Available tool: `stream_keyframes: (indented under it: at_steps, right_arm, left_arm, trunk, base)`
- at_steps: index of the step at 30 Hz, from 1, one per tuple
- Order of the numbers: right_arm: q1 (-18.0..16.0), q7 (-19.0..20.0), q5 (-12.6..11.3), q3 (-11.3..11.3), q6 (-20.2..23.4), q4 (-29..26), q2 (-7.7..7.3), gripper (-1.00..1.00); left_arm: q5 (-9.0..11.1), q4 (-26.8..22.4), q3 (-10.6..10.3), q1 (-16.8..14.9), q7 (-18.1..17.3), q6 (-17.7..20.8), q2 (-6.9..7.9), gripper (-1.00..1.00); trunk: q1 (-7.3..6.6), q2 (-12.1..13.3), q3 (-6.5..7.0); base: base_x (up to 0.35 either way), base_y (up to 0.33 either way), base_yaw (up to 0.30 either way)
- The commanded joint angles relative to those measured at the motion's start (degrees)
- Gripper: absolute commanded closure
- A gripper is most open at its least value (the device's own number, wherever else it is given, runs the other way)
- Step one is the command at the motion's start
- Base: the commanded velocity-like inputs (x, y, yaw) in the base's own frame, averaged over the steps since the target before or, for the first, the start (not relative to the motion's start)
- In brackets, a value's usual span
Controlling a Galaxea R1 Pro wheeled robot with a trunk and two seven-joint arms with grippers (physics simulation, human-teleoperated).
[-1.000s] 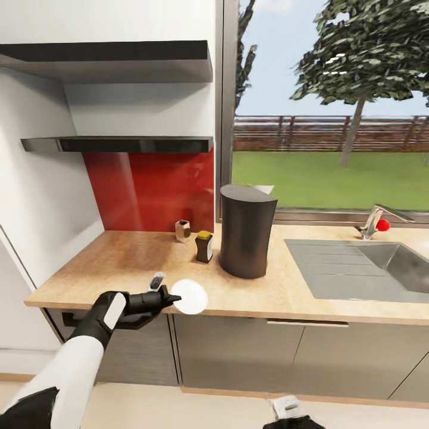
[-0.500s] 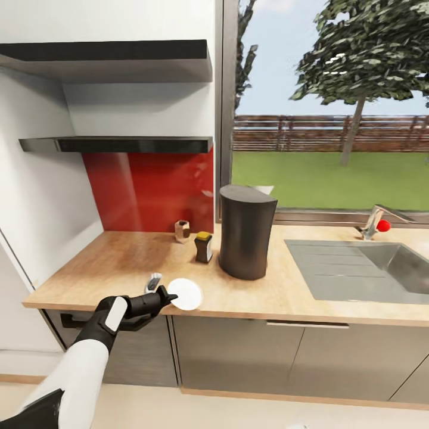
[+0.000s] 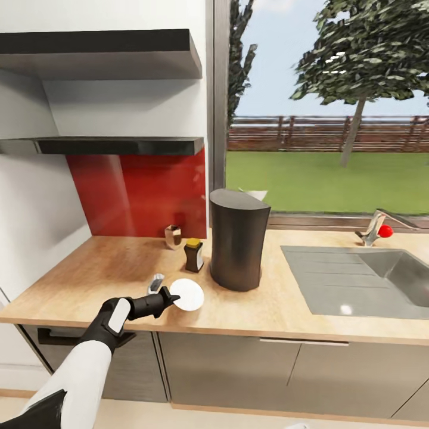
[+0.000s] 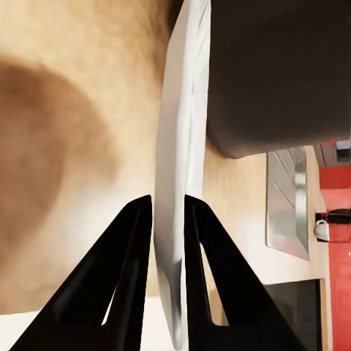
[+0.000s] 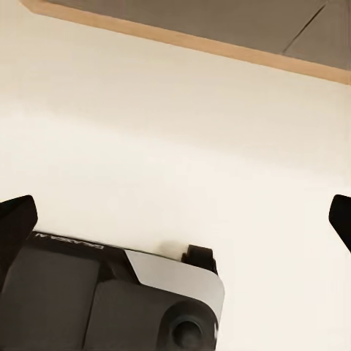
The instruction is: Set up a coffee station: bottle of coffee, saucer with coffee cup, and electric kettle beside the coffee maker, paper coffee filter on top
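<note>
Head view: one saucer point(image 3: 187, 295) pinched by left end effector point(image 3: 170, 297).

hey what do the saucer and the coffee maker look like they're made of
Saucer: plain white, thin and smooth, likely glazed ceramic, though the render leaves plastic open. It sits edge-on between the left end effector's fingers.
Coffee maker: matte dark grey, uniform, with only a soft sheen, so plastic or coated metal; I can't say which.
</note>
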Motion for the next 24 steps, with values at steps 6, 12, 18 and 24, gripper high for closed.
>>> stream_keyframes:
  at_steps: [6, 12, 18, 24]
  right_arm:
    - [-0.1, 0.0, 0.4, 0.2, -0.1, 0.0, -0.01, -1.0]
    - [-0.1, 0.0, 0.4, 0.3, -0.1, 0.0, 0.04, -1.0]
    - [0.0, 0.0, 0.5, 0.2, -0.1, 0.0, -0.1, -1.0]
    - [0.1, 0.0, 0.4, 0.2, -0.1, 0.0, -0.18, -1.0]
  left_arm:
    - [-0.5, 0.0, 0.4, -0.1, -0.2, 0.0, -0.17, 1.0]
    - [-0.5, 0.1, 0.4, 0.1, -0.2, -0.1, -0.16, 1.0]
    - [-0.5, 2.6, 0.5, 0.2, -0.2, -0.1, -0.15, 1.0]
    - [-0.6, 4.9, 0.6, 0.2, -0.2, -0.4, -0.15, 1.0]
  trunk:
    - [0.04, -0.1, -0.13]
    - [0.04, -0.1, -0.13]
    - [0.04, -0.1, -0.13]
    - [0.04, -0.1, -0.13]
  base:
    - [0.135, -0.068, 0.0]
    - [0.176, -0.091, 0.0]
    - [0.018, -0.007, 0.0]
    - [0.013, 0.0, 0.0]
